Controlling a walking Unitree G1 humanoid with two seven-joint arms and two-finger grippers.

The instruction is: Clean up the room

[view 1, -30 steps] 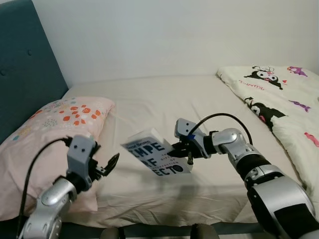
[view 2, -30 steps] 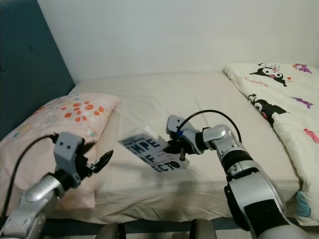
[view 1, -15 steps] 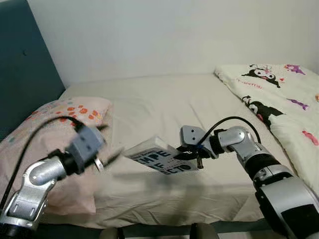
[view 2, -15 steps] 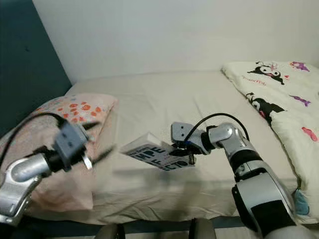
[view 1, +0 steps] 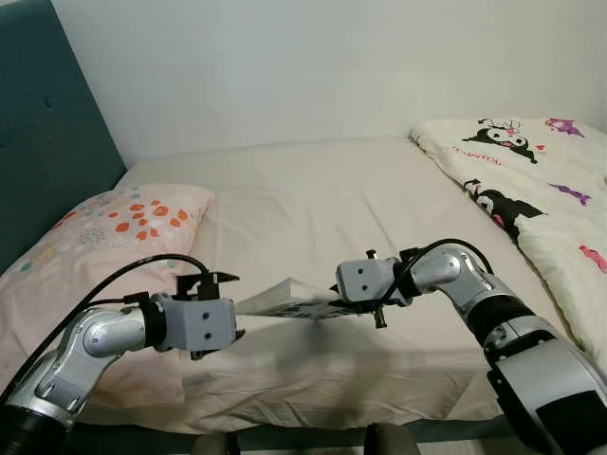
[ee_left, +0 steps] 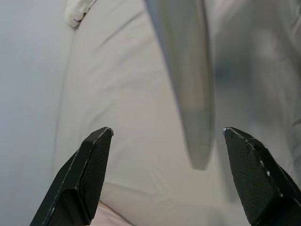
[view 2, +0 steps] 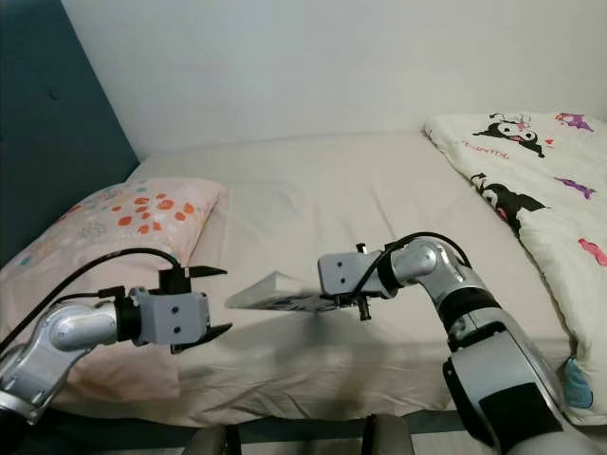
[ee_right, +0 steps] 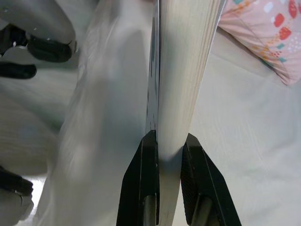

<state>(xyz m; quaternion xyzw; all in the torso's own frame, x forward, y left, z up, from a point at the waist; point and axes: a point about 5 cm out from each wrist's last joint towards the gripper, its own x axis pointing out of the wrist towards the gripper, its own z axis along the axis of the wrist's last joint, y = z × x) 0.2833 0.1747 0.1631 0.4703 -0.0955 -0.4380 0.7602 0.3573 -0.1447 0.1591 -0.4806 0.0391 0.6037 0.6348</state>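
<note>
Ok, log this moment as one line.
right gripper: shut on book above bed | left gripper: open, facing book

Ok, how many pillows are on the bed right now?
1. The pink pillow lies at the head end by the teal headboard, on the robot's left. The cartoon duvet on the right could hide another.

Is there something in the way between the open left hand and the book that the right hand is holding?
Nothing visible. The left hand faces the book's free end over the bed, fingers open. The right hand grips the other end.
</note>
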